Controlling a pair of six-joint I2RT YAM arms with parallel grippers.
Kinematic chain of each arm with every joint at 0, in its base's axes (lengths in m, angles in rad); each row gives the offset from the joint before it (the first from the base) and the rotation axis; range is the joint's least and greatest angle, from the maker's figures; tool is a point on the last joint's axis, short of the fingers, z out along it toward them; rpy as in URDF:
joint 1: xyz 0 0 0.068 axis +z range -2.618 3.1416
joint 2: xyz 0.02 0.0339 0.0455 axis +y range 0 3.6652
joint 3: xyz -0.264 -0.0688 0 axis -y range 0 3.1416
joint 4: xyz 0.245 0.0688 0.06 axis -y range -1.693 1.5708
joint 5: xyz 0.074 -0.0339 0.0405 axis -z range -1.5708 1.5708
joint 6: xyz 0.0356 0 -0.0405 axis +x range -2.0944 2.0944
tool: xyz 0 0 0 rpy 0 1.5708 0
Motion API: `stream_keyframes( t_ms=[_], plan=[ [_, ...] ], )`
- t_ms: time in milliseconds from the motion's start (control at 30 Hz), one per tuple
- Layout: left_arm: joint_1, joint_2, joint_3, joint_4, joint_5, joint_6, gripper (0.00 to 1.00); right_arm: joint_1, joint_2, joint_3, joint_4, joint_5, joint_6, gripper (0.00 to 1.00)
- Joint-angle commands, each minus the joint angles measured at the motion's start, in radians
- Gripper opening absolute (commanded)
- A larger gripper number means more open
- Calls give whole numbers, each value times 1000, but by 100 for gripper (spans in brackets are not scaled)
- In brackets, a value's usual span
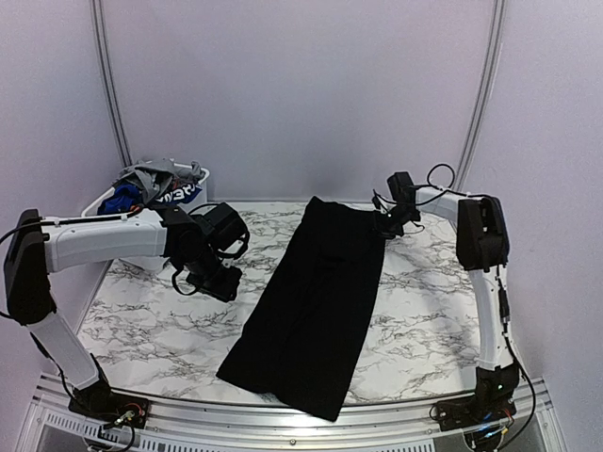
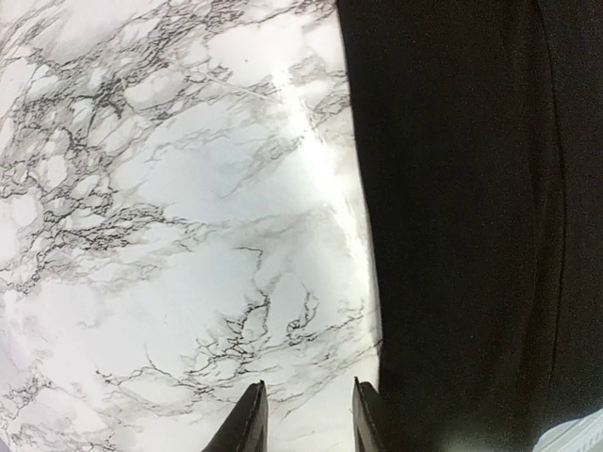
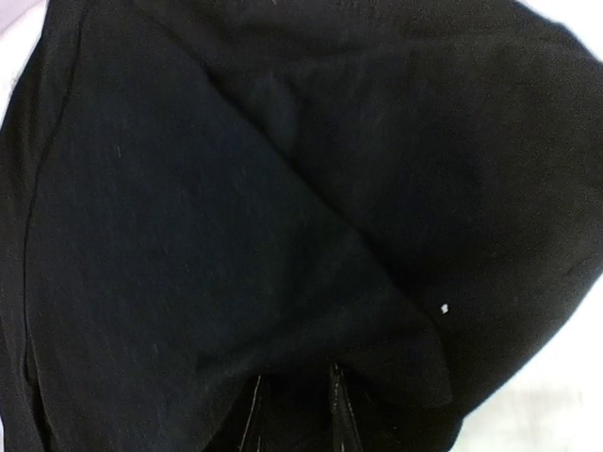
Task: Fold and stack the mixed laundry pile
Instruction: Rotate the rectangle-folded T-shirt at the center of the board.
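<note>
A large black garment [image 1: 316,301] lies stretched out long on the marble table [image 1: 151,320], from the far middle to the near edge. My right gripper [image 1: 386,226] is at its far right corner. In the right wrist view the black cloth [image 3: 236,207] fills the frame and bunches up between the fingertips [image 3: 252,419], so the right gripper [image 3: 294,414] is shut on it. My left gripper [image 1: 219,278] hovers over bare marble just left of the garment. In the left wrist view it [image 2: 309,419] is open and empty, with the garment's edge [image 2: 452,235] beside its right finger.
A white plastic basket [image 1: 203,175] stands at the far left corner behind my left arm. It holds grey, blue and dark pieces of the laundry pile [image 1: 151,184]. White walls close in the back and sides. A metal rail [image 1: 283,428] runs along the near edge.
</note>
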Motion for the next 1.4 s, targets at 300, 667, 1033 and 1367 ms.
stream_keyframes(
  t_ms=[300, 667, 1033, 1367],
  plan=[
    [22, 17, 10, 98, 13, -39, 39, 139, 218, 419, -29, -5, 78, 31],
    [22, 242, 213, 182, 112, 38, 40, 176, -222, -73, 134, -131, 146, 44],
    [36, 409, 311, 227, 135, 39, 39, 289, -343, -526, 280, -179, 195, 38],
    [89, 555, 384, 265, 113, 6, 35, 224, -126, -341, 219, -111, 136, 36]
  ],
)
